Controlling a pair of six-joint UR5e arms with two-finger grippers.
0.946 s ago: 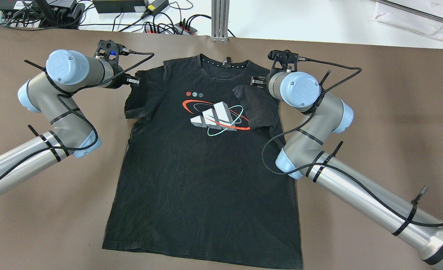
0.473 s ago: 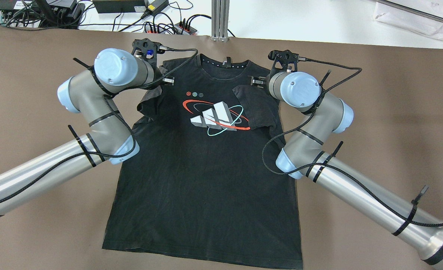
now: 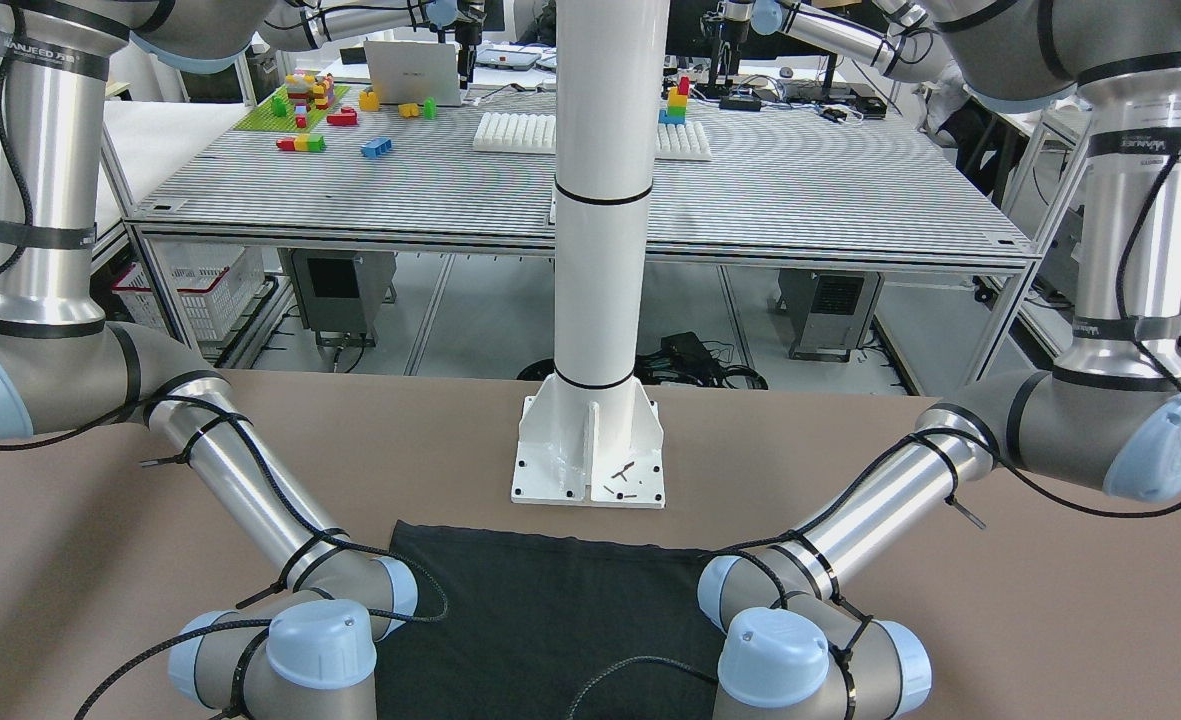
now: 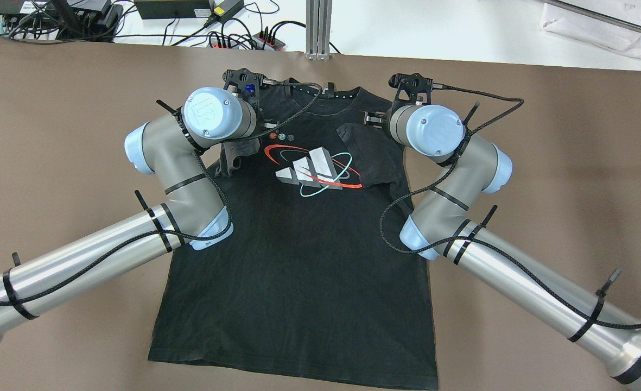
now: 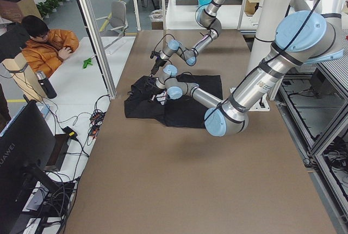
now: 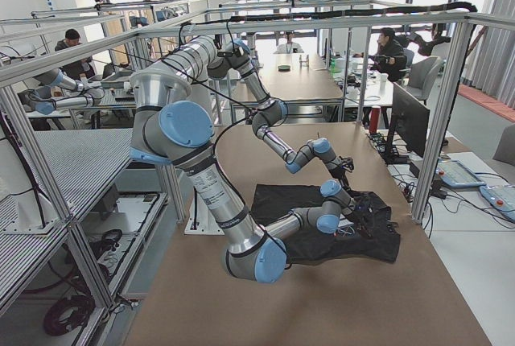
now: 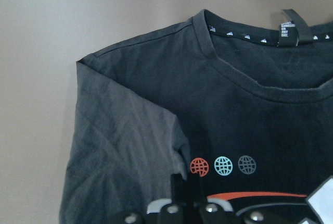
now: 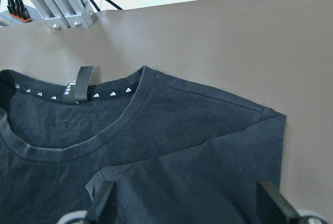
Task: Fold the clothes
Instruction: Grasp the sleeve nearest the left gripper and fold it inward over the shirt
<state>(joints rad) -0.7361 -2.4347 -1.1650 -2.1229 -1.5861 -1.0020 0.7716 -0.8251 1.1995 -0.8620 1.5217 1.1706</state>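
The clothes are one black T-shirt with a red, white and teal chest print, lying flat, collar at the far side. My left gripper is shut on the left sleeve, holding it over the chest beside the print. In the left wrist view its fingers pinch the sleeve. My right gripper is open above the right shoulder. Its fingers stand wide apart over the right sleeve, which lies folded inward on the chest.
The shirt lies on a brown table. A white pillar base stands just behind the hem. Power strips and cables and an aluminium post line the far edge. A seated person is beyond it.
My left arm has swung right, carrying the left sleeve from beside the shirt in over the chest. The right arm and the folded right sleeve have stayed put.
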